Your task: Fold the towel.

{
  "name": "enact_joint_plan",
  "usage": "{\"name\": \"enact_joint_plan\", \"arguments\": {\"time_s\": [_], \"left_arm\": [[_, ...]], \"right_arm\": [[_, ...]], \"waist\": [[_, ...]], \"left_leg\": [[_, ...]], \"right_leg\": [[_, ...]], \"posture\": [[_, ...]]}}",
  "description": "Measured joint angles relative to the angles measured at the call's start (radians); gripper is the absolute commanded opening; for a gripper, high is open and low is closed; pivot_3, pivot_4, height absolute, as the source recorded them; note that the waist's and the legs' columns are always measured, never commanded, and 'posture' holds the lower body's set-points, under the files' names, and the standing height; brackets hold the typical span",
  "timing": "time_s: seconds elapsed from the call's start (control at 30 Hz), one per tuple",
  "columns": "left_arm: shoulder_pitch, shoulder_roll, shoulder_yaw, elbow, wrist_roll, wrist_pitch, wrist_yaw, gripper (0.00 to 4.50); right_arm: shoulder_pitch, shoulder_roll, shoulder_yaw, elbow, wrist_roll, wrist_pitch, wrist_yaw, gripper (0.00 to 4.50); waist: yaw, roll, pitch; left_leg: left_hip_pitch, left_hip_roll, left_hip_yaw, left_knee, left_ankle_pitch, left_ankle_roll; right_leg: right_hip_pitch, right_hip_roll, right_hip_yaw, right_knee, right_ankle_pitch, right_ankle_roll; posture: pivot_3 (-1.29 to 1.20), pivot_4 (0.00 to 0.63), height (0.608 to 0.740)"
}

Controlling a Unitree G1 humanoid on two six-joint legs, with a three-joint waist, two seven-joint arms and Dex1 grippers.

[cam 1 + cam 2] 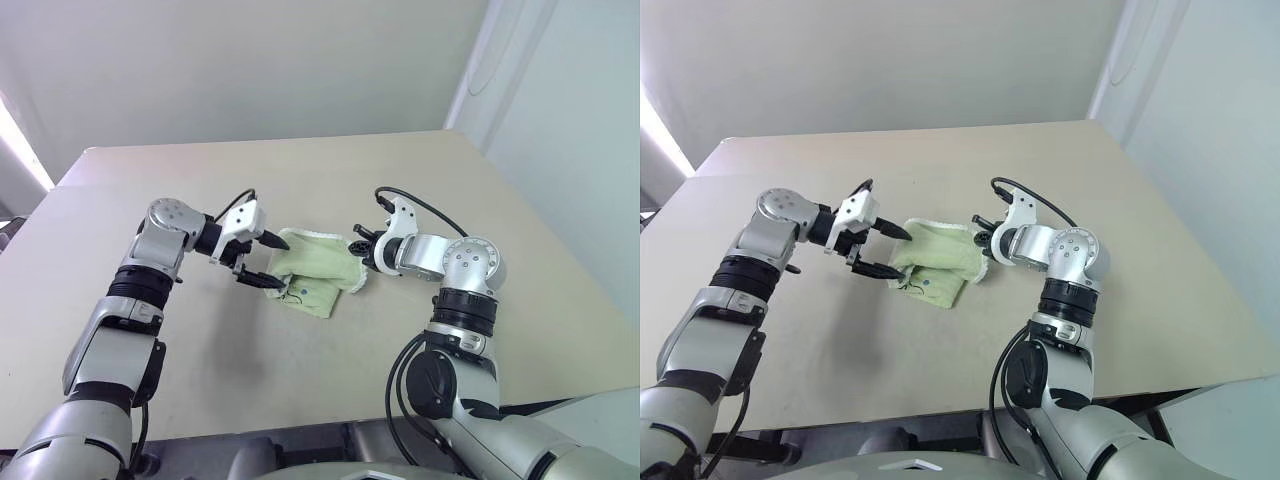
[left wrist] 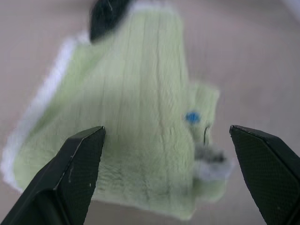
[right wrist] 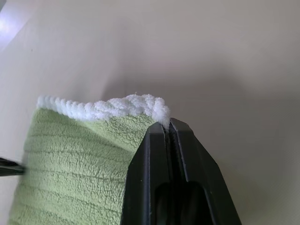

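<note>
The towel (image 1: 318, 267) lies near the middle of the table (image 1: 300, 170), between the two arms. It is light green with a fluffy white edge (image 3: 105, 107). It is bunched and partly folded over itself, not flat. One end is lifted a little on the right side. The other end lies low on the table with a small flap sticking out. A tiny blue dot (image 2: 191, 117) and a thin dark mark sit near that flap.

The right gripper (image 1: 362, 250) is pressed together on the towel's white edge, at a corner. In the right wrist view the two black fingers (image 3: 161, 159) are tight side by side, and the white edge comes out right at their tips.

The left gripper (image 1: 262, 258) is spread wide open. It is at the towel's left end. One finger tip is over the top edge of the cloth, and the other is low by the near corner. In the left wrist view the fingers (image 2: 77, 164) stand far apart with the green cloth between and beyond them. I cannot tell if they touch the towel.

The table is bare all around the towel. There is lots of room at the far side, on both sides, and at the near edge. A white wall (image 1: 250, 60) stands behind the table.
</note>
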Motion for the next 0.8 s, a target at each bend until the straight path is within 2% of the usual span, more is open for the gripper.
{"name": "enact_joint_plan", "arguments": {"time_s": [0.1,0.2,0.37,0.57,0.8], "left_arm": [[0.012,-0.018,-0.016,0.061,0.035,-0.065,0.043,4.5],[0.006,-0.031,-0.015,0.093,0.04,-0.103,0.069,3.9],[-0.007,-0.04,-0.011,0.126,0.039,-0.137,0.092,2.11],[-0.006,-0.006,0.007,0.108,0.003,-0.138,0.025,0.02],[0.066,0.035,0.029,-0.01,-0.046,-0.098,-0.014,0.02]], "right_arm": [[0.0,0.0,0.007,0.0,0.005,-0.009,-0.011,0.02],[0.0,0.0,0.008,0.0,0.027,-0.009,-0.023,0.0],[0.0,0.0,0.003,0.0,0.059,-0.011,-0.051,0.0],[0.002,0.0,-0.012,0.0,0.101,-0.001,-0.089,0.0],[0.002,0.002,-0.092,0.01,0.183,0.038,-0.186,0.0]], "waist": [[0.003,0.0,0.0],[0.004,0.0,0.0],[0.003,0.0,0.0],[0.0,0.001,0.001],[0.0,0.001,0.001]], "left_leg": [[-0.001,0.0,-0.001,0.0,0.0,0.0],[-0.001,0.0,0.0,0.0,0.0,0.0],[-0.001,0.0,-0.001,0.0,0.0,0.0],[-0.001,0.0,-0.001,0.0,0.0,0.0],[-0.001,0.0,-0.002,-0.001,0.0,0.0]], "right_leg": [[0.0,0.0,0.0,0.0,0.0,0.0],[0.0,0.0,0.0,-0.001,-0.001,0.001],[0.0,0.0,0.0,-0.001,-0.001,0.001],[0.0,0.0,0.0,0.0,-0.001,0.002],[0.0,0.0,0.0,-0.001,-0.001,0.001]], "posture": [[0.0,0.0,0.712],[0.0,0.0,0.712],[0.0,0.0,0.712],[0.0,0.0,0.712],[0.0,0.0,0.712]]}}
